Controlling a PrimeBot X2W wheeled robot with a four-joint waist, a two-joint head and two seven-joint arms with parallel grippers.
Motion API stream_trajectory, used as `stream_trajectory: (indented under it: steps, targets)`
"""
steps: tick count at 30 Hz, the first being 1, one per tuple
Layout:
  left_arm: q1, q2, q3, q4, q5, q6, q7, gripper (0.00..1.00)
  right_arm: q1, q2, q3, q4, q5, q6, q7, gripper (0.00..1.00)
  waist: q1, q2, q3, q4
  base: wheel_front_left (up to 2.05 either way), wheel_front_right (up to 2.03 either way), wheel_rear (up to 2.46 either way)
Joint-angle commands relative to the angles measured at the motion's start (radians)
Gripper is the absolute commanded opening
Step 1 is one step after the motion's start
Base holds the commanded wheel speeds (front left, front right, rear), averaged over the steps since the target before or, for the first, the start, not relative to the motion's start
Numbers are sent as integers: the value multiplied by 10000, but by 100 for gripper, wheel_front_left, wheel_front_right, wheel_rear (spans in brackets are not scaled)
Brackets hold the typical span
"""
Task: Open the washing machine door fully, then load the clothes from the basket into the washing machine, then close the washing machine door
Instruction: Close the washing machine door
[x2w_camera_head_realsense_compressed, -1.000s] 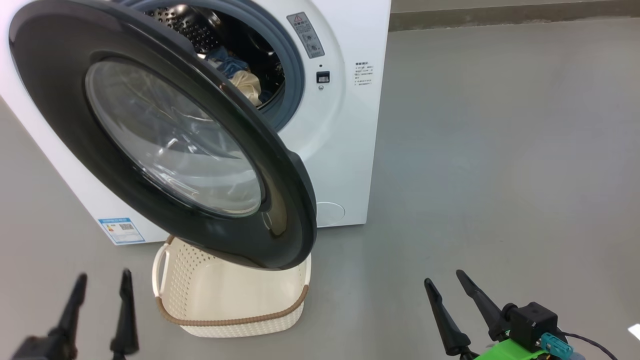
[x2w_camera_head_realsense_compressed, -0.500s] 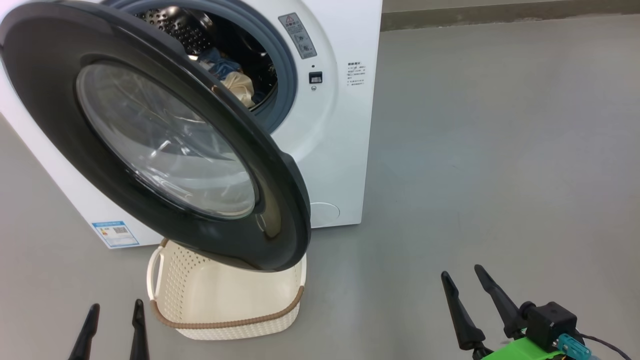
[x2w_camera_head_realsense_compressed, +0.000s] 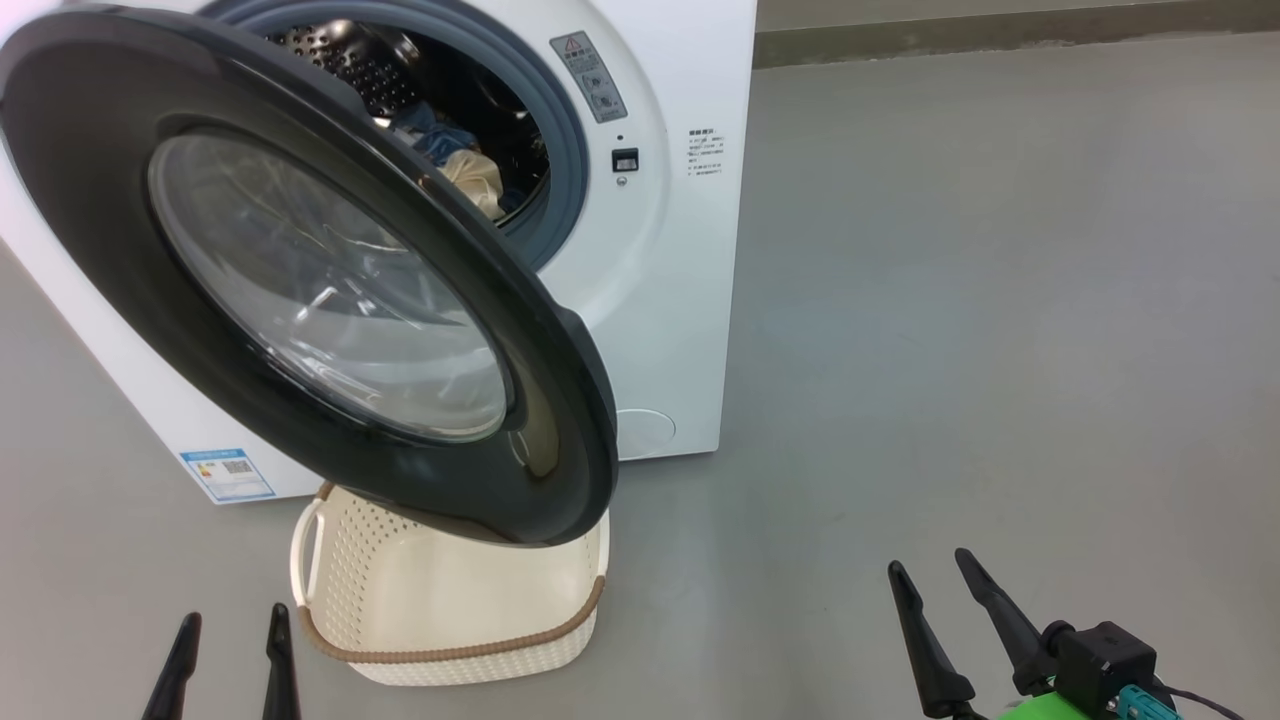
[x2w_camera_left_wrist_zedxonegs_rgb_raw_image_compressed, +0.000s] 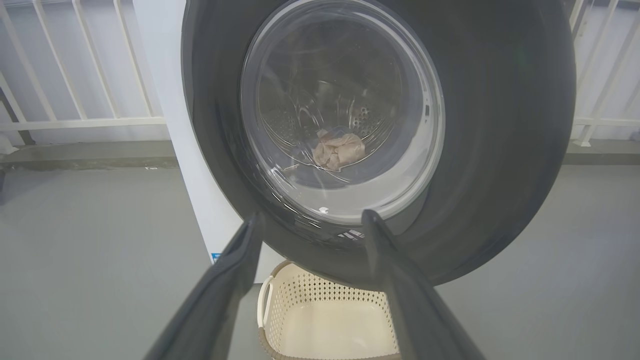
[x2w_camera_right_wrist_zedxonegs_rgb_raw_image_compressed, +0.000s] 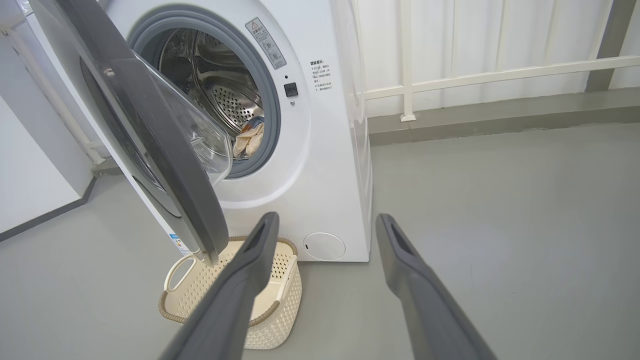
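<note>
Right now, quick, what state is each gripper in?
Left gripper: jaws open, holding nothing.
Right gripper: jaws open, holding nothing.

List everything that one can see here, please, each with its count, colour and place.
washer: one, white, standing on the floor at left
door: one, black rim with clear glass, swung open above the basket
clothes: a few pieces, blue and beige, inside the washer
basket: one, cream with brown rim, on the floor under the door
sticker: one, blue, low on the washer's front
railing: one, white, behind the washer
floor: one, grey, all around
left gripper: one, dark, open, lower left
right gripper: one, dark, open, lower right
</note>
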Motion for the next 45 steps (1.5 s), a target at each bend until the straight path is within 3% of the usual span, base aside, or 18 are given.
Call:
stream_trajectory:
  steps: [1, 44, 45]
  targets:
    - [-212, 42, 389, -202, 170, -50, -64, 100, -152, 20, 211, -214, -59, 16, -122, 100, 0, 0, -7, 5, 0, 0, 0]
    - [-283, -131, 539, 746, 194, -318, -65, 100, -297, -23, 300, -206, -55, 16, -122, 100, 0, 0, 70, 102, 0, 0, 0]
    - [-285, -131, 541, 743, 187, -319, -65, 100, -301, -29, 307, -204, -52, 16, -122, 94, 0, 0, 74, 103, 0, 0, 0]
